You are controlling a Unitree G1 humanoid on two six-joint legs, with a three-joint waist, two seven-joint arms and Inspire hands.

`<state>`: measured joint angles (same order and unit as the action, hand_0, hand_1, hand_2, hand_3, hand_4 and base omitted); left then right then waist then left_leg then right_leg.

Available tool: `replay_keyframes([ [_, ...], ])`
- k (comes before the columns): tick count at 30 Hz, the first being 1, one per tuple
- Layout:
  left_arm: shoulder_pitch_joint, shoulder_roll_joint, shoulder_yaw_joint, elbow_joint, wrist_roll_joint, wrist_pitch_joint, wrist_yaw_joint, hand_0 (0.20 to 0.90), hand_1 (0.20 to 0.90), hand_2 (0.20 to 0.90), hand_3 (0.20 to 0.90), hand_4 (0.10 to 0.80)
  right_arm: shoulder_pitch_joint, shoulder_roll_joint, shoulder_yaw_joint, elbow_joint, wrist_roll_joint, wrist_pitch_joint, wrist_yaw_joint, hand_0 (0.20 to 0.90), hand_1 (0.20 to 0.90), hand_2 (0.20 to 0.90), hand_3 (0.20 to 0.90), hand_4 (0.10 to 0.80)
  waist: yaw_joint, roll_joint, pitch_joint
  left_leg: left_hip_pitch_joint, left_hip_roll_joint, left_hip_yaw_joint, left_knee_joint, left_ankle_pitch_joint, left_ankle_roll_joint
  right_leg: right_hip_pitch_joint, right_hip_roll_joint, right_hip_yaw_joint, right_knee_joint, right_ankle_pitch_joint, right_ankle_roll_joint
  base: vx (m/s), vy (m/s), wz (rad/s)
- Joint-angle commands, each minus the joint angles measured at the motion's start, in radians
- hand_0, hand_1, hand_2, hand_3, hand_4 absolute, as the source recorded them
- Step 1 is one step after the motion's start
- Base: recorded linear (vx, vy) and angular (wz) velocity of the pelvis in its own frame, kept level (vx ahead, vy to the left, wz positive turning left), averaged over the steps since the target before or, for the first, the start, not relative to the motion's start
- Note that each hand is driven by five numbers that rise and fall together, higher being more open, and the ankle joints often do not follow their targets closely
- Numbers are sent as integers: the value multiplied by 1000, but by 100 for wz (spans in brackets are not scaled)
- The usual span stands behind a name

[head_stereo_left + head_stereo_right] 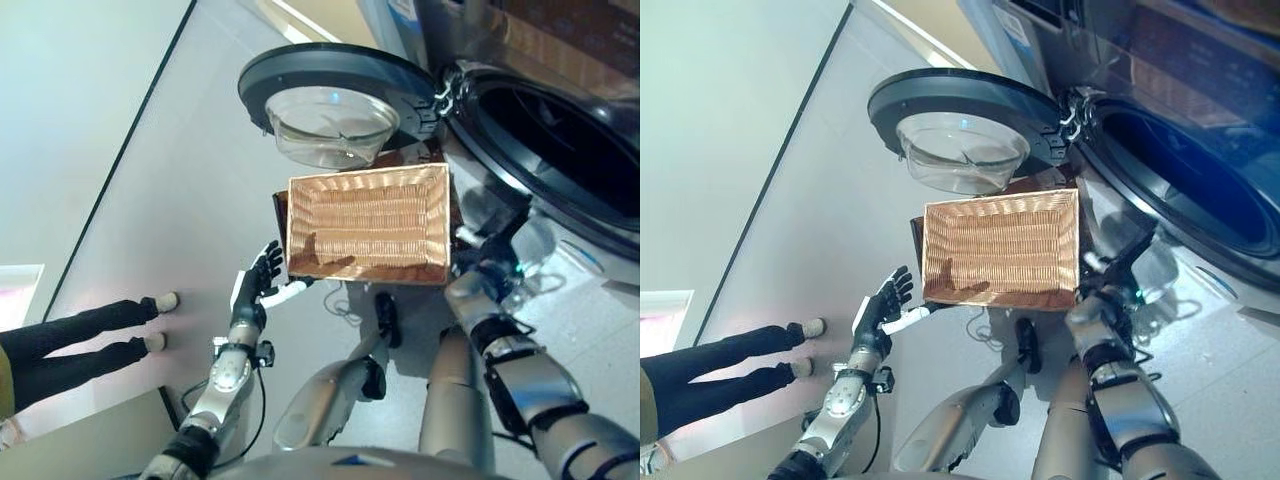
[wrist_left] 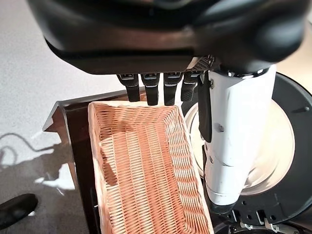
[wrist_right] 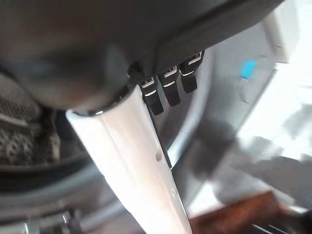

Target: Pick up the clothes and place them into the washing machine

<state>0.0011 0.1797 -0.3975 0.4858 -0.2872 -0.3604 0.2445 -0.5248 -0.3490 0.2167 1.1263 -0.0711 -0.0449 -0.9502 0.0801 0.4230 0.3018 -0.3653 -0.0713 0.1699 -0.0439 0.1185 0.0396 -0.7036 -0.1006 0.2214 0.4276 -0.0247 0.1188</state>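
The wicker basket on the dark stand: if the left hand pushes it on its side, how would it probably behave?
The wicker basket looks empty, so it is probably light and would slide rather than resist. Its woven walls seem stiff, so it should keep its shape. It nearly covers the dark stand, so a hard push from the left hand might shift it over the edge.

Wicker basket [image 1: 368,224]: 1, no clothes seen in it. Washing machine [image 1: 560,130]: 1, w/ 1 round glass door [image 1: 332,110] swung open. Dark stand [image 2: 73,122] under basket: 1. Person [image 1: 70,345] nearby: 1, legs only.
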Motion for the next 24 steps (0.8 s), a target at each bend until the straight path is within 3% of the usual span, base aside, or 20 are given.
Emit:
replay_keyframes([
  [1,-36,50,62,57,48,-80,84,900,900,900,900,800,3,20,29,-13,-49,-64,-38,900,900,900,900,800,9,-54,-52,-27,-31,22,98,-75,-78,108,45,-35,-89,9,-54,78,-27,-14],
  [4,-49,35,53,119,119,-77,135,900,900,900,900,800,40,34,24,13,-45,-75,-36,900,900,900,900,800,6,-77,-62,18,-28,7,91,-81,-79,174,38,-53,-120,9,-50,89,-37,-1],
  [12,-79,0,70,330,101,-69,109,900,900,900,900,800,145,51,22,54,-46,-102,16,900,900,900,900,800,-23,-151,-100,163,-5,-20,63,-94,-88,366,24,-94,-222,4,-40,115,-47,3],
  [24,-128,-36,231,709,36,3,8,900,900,900,900,800,301,87,15,163,-85,-80,204,900,900,900,900,800,-89,-286,-206,359,29,-14,-30,-84,-90,569,38,-117,-338,36,-25,80,-58,2],
])
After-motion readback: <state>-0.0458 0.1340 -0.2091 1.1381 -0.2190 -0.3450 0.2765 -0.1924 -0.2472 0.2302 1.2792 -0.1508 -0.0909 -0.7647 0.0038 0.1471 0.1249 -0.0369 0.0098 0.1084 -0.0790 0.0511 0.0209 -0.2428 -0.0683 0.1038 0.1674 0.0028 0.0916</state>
